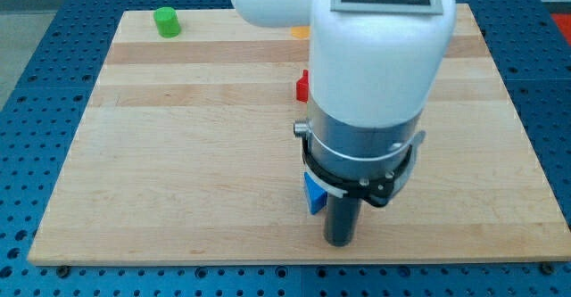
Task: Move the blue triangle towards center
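The blue triangle (313, 193) lies near the view's bottom edge of the wooden board (178, 154), partly hidden behind the arm. My tip (340, 242) stands just to the right of and slightly below the blue block, close to it; whether it touches cannot be told. The white arm body (375, 56) covers the board's middle right.
A green cylinder (166, 21) sits at the board's top left corner. A red block (302, 87) peeks out left of the arm near the middle. A sliver of an orange block (299, 32) shows at the top, by the arm. The board rests on a blue perforated table (36, 65).
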{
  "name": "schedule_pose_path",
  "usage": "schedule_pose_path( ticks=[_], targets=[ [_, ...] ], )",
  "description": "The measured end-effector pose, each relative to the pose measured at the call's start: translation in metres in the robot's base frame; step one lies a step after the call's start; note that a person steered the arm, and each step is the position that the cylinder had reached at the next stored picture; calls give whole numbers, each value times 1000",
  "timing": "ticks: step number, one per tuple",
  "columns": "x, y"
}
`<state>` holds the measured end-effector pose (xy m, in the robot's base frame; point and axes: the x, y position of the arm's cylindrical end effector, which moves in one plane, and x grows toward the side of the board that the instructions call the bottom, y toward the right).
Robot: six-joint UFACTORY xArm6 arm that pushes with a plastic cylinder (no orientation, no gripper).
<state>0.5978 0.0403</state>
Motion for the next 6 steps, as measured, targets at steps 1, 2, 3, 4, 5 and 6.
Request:
schedule_pose_path(
  ticks=[1, 2, 3, 4, 5, 6],
  targets=[
    [-18, -6],
    [-28, -22],
    [-35, -37],
    [-41, -35],
    [-55, -34],
    [-72, -34]
  ],
)
